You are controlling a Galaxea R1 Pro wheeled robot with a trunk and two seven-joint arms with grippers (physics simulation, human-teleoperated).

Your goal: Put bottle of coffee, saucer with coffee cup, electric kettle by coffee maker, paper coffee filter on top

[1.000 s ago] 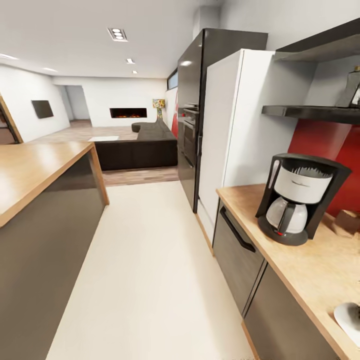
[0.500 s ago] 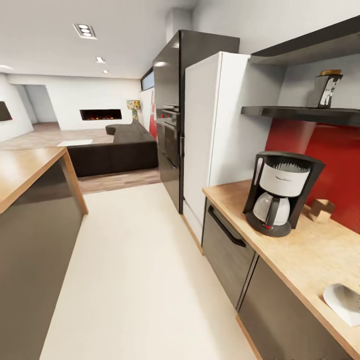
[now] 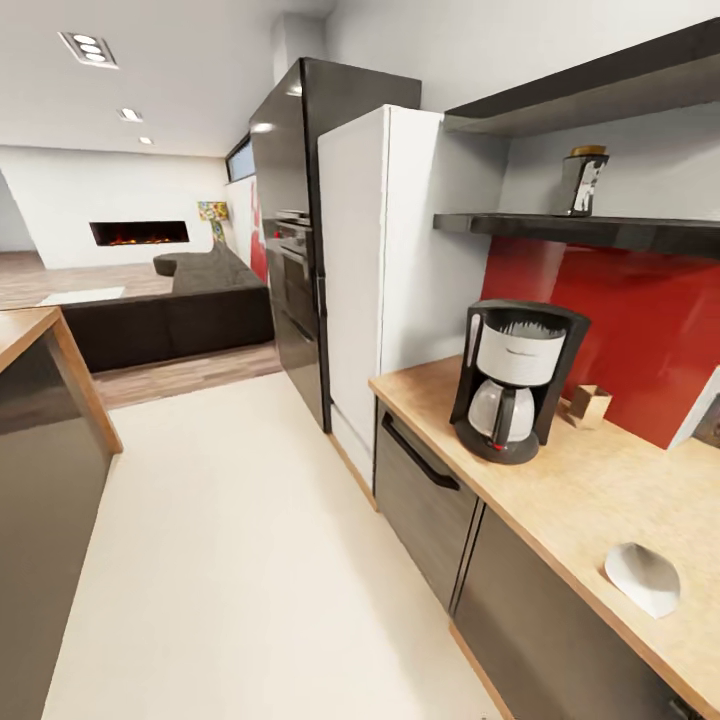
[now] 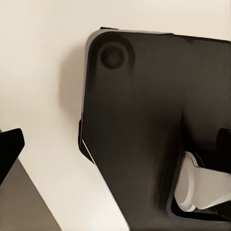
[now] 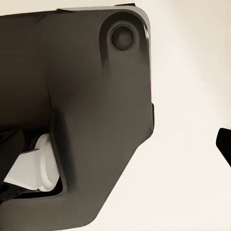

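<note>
Jaws' state: cannot tell. View has swung right — black-and-white drip coffee maker [image 3: 515,382] at countertop's [image 3: 590,490] end, dark jar [image 3: 583,182] shelved — approach underway.

Open-plan home kitchen: wooden countertop [image 3: 560,480] with coffee maker [image 3: 513,380], white fridge [image 3: 390,270], built-in oven [image 3: 297,285], sofa [image 3: 170,310] and fireplace [image 3: 138,232] beyond.

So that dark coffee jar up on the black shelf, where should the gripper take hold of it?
Grip the bottle of coffee around its dark body, below the golden lid, coming from the open front of the kitchen shelf. It stands upright against the wall with a thicker ledge overhead, so a top approach looks cramped.
</note>
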